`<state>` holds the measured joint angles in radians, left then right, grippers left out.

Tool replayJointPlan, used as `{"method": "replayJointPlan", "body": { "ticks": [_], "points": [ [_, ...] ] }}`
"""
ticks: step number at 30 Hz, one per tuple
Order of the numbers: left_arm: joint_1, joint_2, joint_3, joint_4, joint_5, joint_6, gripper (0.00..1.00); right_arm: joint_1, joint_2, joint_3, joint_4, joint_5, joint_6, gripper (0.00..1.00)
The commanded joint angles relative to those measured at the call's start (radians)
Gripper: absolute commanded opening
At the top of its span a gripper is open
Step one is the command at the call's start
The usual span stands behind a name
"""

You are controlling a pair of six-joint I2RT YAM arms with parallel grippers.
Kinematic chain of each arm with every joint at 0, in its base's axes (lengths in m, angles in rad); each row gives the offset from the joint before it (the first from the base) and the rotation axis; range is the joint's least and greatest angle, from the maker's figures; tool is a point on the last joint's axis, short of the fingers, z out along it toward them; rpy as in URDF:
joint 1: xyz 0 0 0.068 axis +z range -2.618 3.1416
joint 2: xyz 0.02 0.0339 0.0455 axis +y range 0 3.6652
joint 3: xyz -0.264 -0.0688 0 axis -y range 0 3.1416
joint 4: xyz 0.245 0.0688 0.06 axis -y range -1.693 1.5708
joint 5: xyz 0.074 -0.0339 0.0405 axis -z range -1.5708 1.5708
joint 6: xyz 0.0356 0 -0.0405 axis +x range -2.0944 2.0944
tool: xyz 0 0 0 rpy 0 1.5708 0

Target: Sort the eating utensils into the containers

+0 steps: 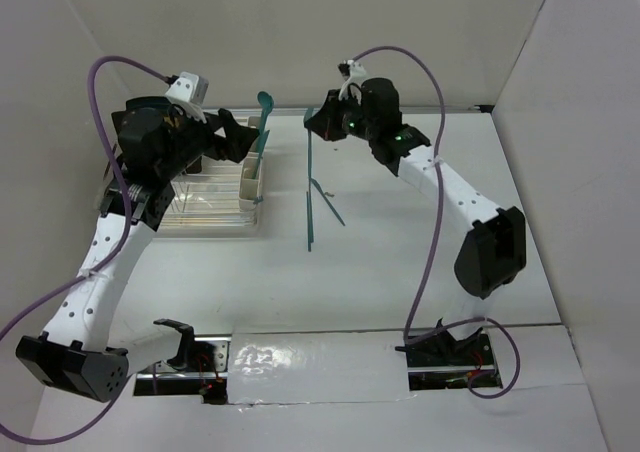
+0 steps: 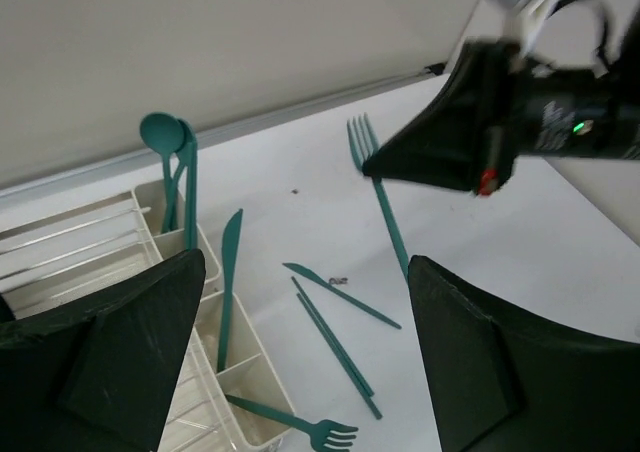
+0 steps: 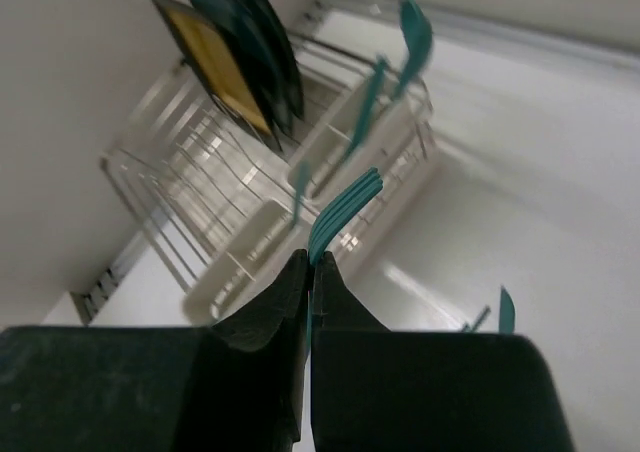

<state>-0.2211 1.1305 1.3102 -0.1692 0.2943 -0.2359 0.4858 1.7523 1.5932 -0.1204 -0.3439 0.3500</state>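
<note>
Teal spoons [image 2: 160, 132], knife [image 2: 230, 272] in cream containers [image 2: 212, 317]; 1 fork [image 2: 390, 222] held aloft.

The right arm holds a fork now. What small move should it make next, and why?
Probably carry the fork left toward the containers. The right gripper is shut on it above the table, and the compartment nearest the arms already holds a second fork, so that looks like its place.

The fork [image 3: 345, 207] and other utensils [image 2: 340, 294] are coloured teal-green; the containers [image 2: 252, 347] cream; the plate [image 3: 215, 57] yellow, rimmed black.
</note>
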Motion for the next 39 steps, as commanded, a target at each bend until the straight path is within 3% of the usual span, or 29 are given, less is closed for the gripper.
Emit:
{"method": "replayJointPlan", "body": {
  "ticks": [1, 3, 11, 24, 33, 34, 36, 37, 38, 39],
  "points": [
    [0.005, 0.015, 0.04, -0.026, 0.069, -0.077, 0.95, -0.009, -0.022, 0.019, 0.059, -0.061, -0.006, 0.0],
    [0.003, 0.018, 0.037, -0.01, 0.104, -0.077, 0.95, -0.021, -0.043, -0.008, 0.073, -0.096, 0.029, 0.0],
    [-0.012, 0.034, 0.006, 0.082, 0.478, -0.059, 0.96, 0.005, -0.197, -0.084, 0.35, -0.086, 0.122, 0.0],
    [-0.089, 0.176, 0.04, 0.148, 0.356, -0.034, 0.95, 0.161, -0.243, -0.056, 0.404, -0.043, 0.175, 0.0],
    [-0.095, 0.227, 0.09, 0.19, 0.374, -0.028, 0.34, 0.192, -0.249, -0.076, 0.355, 0.0, 0.17, 0.05],
    [-0.095, 0.223, 0.086, 0.209, 0.382, -0.028, 0.23, 0.191, -0.249, -0.064, 0.328, 0.012, 0.173, 0.14],
    [-0.093, 0.219, 0.07, 0.23, 0.387, -0.031, 0.11, 0.188, -0.244, -0.053, 0.286, 0.037, 0.175, 0.29],
    [-0.093, 0.216, 0.063, 0.241, 0.384, -0.032, 0.07, 0.188, -0.246, -0.027, 0.26, 0.051, 0.182, 0.41],
    [-0.093, 0.213, 0.055, 0.247, 0.37, -0.034, 0.01, 0.185, -0.246, -0.009, 0.228, 0.066, 0.19, 0.63],
    [-0.093, 0.212, 0.043, 0.261, 0.318, -0.022, 0.0, 0.165, -0.246, 0.011, 0.162, 0.077, 0.199, 0.69]
  ]
}}
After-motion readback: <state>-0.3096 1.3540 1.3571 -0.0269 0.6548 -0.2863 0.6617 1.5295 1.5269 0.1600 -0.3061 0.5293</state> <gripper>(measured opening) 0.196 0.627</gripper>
